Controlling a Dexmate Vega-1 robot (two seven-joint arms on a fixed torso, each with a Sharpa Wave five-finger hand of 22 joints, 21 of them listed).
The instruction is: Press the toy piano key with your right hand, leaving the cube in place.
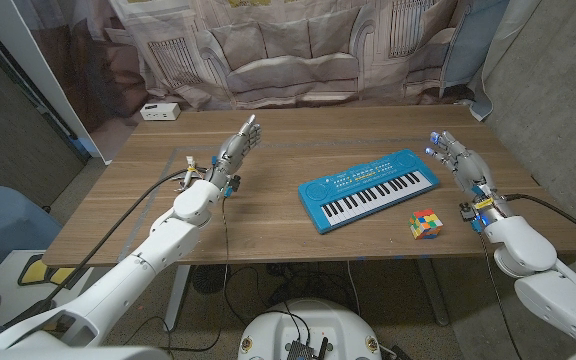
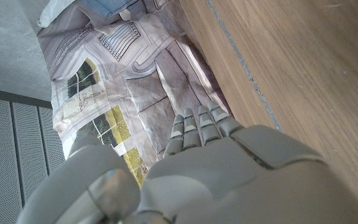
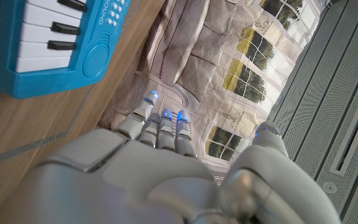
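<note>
A blue toy piano with white and black keys lies at an angle on the wooden table, right of centre. Its end shows in the right wrist view. A multicoloured cube sits just in front of the piano's right end, near the table's front edge. My right hand stands to the right of the piano, fingers straight and apart, holding nothing and apart from the keys; its palm shows in the right wrist view. My left hand is open over the table's left half, fingers extended.
A small white box sits at the table's back left corner. A printed cloth backdrop hangs behind the table. Bare wood lies between my left hand and the piano.
</note>
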